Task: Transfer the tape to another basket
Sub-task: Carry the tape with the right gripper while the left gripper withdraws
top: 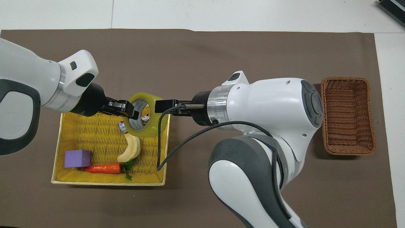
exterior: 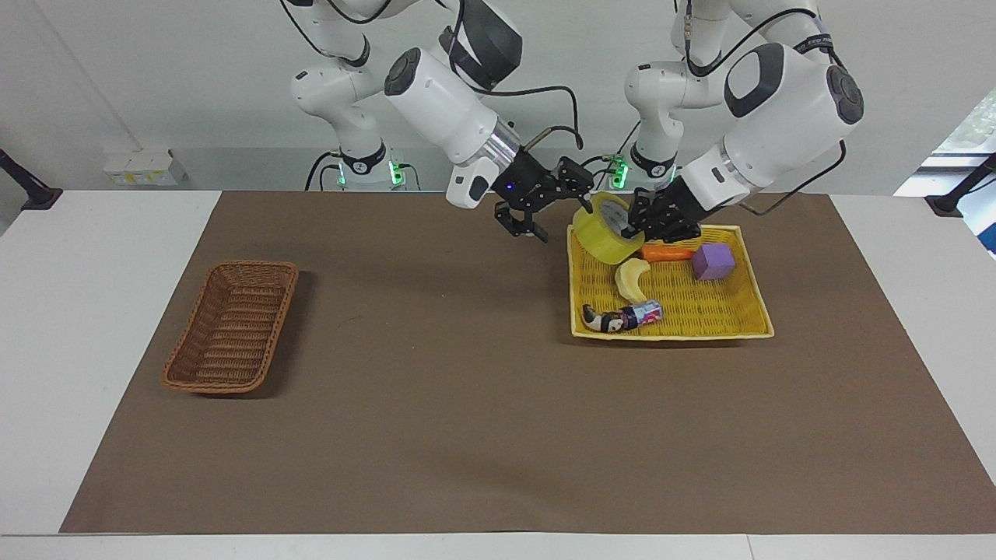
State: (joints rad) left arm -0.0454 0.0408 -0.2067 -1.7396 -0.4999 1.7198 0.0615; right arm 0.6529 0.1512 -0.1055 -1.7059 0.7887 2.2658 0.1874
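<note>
The left tool is clamped on the wall of the tape, one finger inside the core, and holds the roll clear of the yellow tray, over the tray corner lying toward the right arm's end of the bench and farthest from the robots. The roll is tilted, its open core facing up and out; it is wide, translucent yellow, with a pale inner core. The right tool hangs just beside the tape, at the tray's edge toward the right arm's end, fingers spread wide and empty; one fingertip stands at the roll's outer face, and contact cannot be judged.

In the tray lie a purple cube, a carrot, a banana and a small printed can. The brown wicker basket stands well apart from the tray, toward the right arm's end of the bench.
</note>
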